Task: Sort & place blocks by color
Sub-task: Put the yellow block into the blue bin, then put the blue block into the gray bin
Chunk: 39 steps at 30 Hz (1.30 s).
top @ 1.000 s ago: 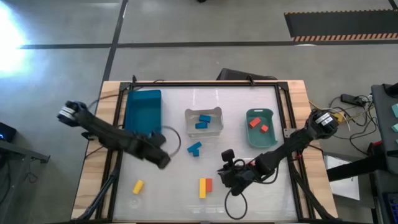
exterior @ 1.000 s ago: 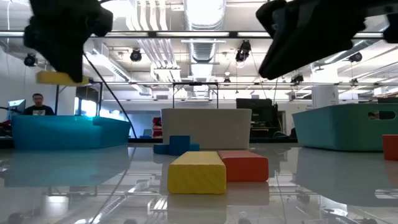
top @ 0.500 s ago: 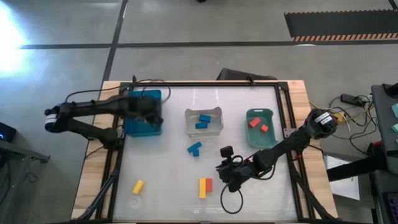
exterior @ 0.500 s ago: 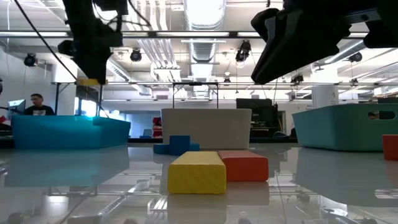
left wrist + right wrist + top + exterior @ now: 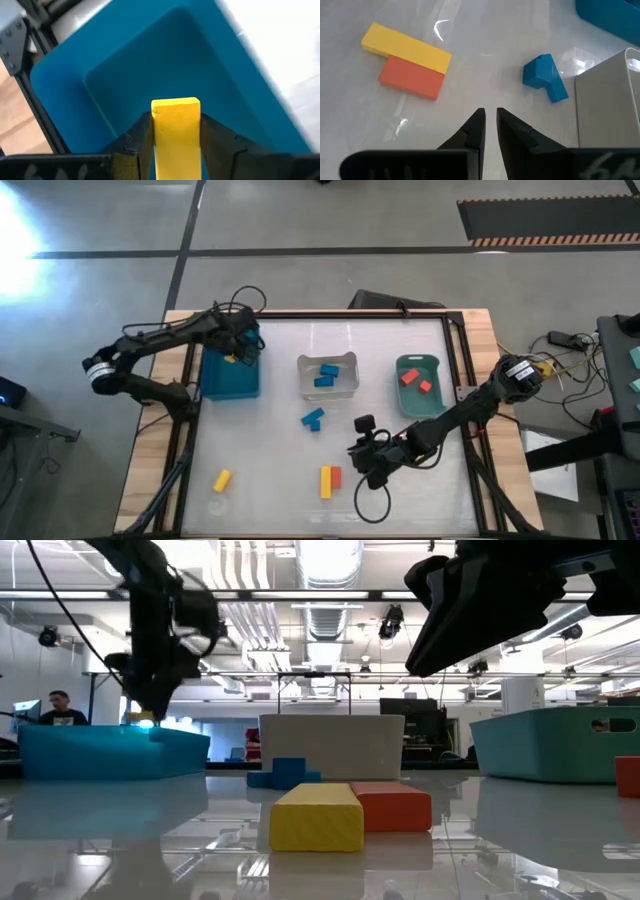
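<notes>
Clamps a yellow block in the left tool over the ten-o'clock blue bin for dropping; right tool, nearly closed, empty.

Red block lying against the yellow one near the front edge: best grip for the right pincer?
Come from above and pinch the red block across its two short ends. One long side sits flush against the yellow block, so no finger fits there. The right pincer hangs nearby, nearly closed, so it must open first.

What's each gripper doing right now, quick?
Left gripper: shut on a yellow rectangular block, over the blue plastic bin.
Right gripper: nearly shut, empty.
</notes>
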Motion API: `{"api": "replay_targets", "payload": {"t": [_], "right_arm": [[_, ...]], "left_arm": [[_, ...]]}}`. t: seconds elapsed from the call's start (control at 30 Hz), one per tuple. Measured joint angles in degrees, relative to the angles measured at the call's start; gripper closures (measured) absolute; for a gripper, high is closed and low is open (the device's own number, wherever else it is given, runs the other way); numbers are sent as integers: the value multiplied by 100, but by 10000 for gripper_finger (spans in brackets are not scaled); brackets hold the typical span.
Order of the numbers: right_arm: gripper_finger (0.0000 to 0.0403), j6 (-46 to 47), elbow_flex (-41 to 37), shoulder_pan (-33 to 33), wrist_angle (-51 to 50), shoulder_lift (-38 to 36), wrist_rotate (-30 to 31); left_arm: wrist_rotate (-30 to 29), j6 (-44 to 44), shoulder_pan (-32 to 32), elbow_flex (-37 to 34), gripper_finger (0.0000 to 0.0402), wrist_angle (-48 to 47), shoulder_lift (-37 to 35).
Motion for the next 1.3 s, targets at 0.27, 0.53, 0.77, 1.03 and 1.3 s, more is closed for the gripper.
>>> {"api": "replay_targets", "payload": {"t": [0.27, 0.53, 0.77, 1.03, 1.3], "right_arm": [[364, 45, 0, -8, 7, 0, 3], [364, 222, 0, -13, 9, 0, 4], [364, 446, 0, -13, 7, 0, -6], [364, 868, 0, -13, 6, 0, -22], [364, 1035, 0, -28, 268, 0, 24]], "left_arm": [[-46, 255, 614, -431, 284, 697, 853], [-467, 435, 726, -395, 209, 1139, 1399], [-478, 529, 617, -404, 201, 1257, 1197], [-452, 342, -130, -408, 199, 1173, -10], [-442, -474, -1938, -417, 199, 1573, -1136]]}}
